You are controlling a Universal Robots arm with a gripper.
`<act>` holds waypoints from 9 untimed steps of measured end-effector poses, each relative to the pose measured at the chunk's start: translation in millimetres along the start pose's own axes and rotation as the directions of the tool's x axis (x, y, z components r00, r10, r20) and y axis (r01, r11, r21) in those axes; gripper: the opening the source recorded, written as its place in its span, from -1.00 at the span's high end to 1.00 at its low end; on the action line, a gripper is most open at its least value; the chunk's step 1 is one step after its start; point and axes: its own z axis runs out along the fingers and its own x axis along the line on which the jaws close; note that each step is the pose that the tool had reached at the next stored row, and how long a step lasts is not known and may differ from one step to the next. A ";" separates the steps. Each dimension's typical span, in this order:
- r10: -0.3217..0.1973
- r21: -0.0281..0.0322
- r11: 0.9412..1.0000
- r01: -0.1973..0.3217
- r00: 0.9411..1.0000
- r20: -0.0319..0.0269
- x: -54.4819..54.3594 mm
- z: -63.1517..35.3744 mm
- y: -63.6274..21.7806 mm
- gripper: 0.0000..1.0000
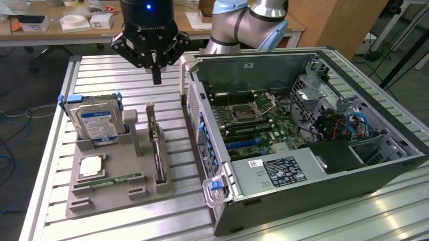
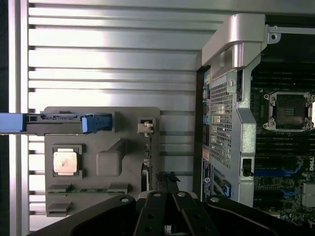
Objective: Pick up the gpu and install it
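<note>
My pincer [image 1: 156, 76] shut, empty, hovering over tabletop [image 1: 107, 70], apart from graphics card [image 1: 157, 155]. Card upright on edge in grey holder [image 1: 107, 198], beside open computer case [image 1: 302, 65].

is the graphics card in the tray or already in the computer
In the tray: the graphics card stands on edge in its slot, beside the open computer.

Arm bent overhead, gripper [image 1: 156, 75] pointing straight down, jaws closed, holding nothing
</note>
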 end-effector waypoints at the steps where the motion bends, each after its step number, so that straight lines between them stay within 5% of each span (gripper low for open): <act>1: 0.000 0.000 1.000 0.000 1.000 0.000 0.0 0.0 0.0 0.79; 7: 0.000 0.000 1.000 0.000 1.000 0.000 0.0 0.0 0.0 0.77; 9: 0.000 0.000 1.000 0.000 1.000 0.000 0.0 0.0 0.0 0.54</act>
